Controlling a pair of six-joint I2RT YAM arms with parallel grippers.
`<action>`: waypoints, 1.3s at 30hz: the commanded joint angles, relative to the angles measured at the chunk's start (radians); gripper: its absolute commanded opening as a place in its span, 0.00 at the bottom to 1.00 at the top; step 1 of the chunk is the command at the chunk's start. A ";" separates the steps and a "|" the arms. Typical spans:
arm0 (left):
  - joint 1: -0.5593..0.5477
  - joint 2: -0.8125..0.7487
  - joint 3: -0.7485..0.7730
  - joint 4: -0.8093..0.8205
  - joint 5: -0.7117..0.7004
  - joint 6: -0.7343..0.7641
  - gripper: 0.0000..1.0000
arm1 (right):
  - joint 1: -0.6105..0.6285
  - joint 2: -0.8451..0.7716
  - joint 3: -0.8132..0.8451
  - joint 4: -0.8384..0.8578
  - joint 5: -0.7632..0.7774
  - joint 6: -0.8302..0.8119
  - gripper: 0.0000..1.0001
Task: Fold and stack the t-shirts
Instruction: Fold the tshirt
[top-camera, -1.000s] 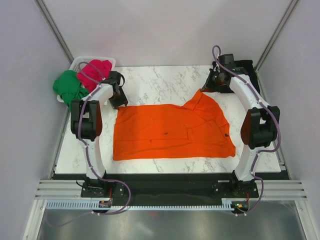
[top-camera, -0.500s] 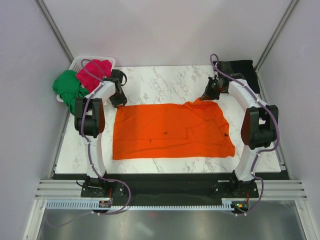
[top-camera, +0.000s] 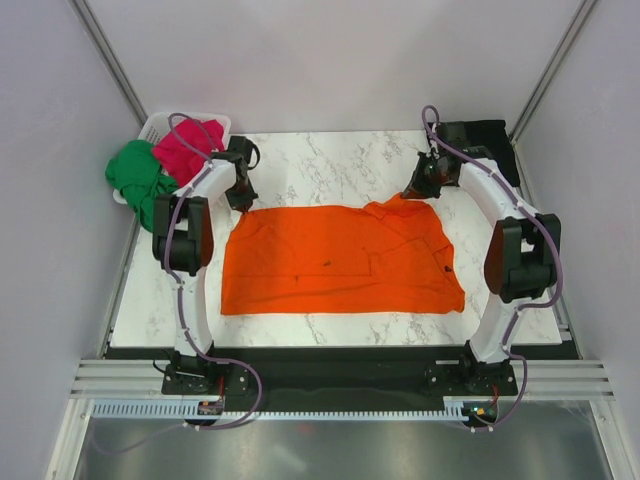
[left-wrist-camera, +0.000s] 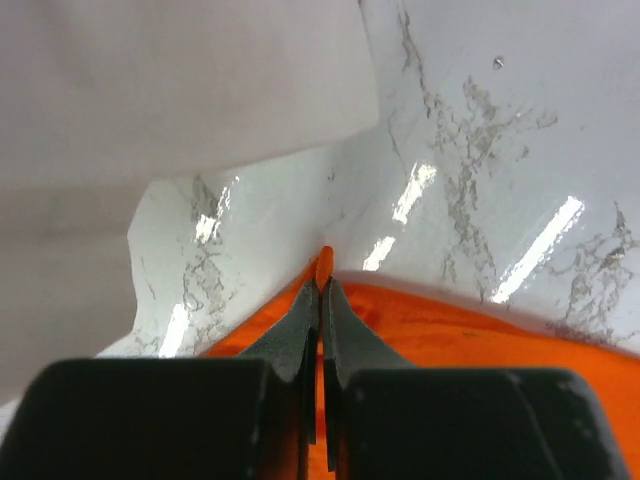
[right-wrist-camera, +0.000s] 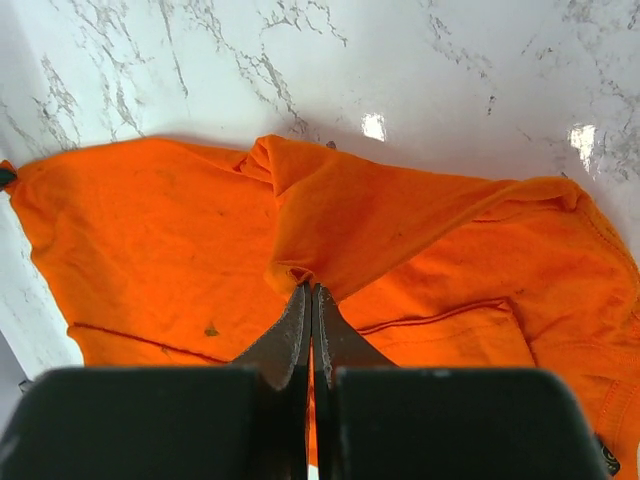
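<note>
On the marble table (top-camera: 330, 165) the orange t-shirt (top-camera: 330, 265) lay spread, far edge pinched in my left gripper (left-wrist-camera: 322, 285) and right gripper (right-wrist-camera: 309, 295); it had slid slightly rearward.

- No words, brands, numbers or signs could be read in any view.
- A dark mark (top-camera: 441, 268) on the orange shirt (top-camera: 330, 262) was too small to tell whether it bore any print.
</note>
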 joint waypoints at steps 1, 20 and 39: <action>-0.008 -0.131 -0.001 -0.041 -0.034 0.023 0.02 | -0.001 -0.104 0.006 0.008 -0.009 -0.007 0.00; -0.031 -0.517 -0.366 -0.044 -0.254 0.078 0.02 | -0.024 -0.471 -0.358 -0.066 0.074 -0.017 0.00; -0.134 -0.765 -0.691 -0.049 -0.313 -0.067 0.10 | -0.024 -0.761 -0.649 -0.155 0.131 0.062 0.00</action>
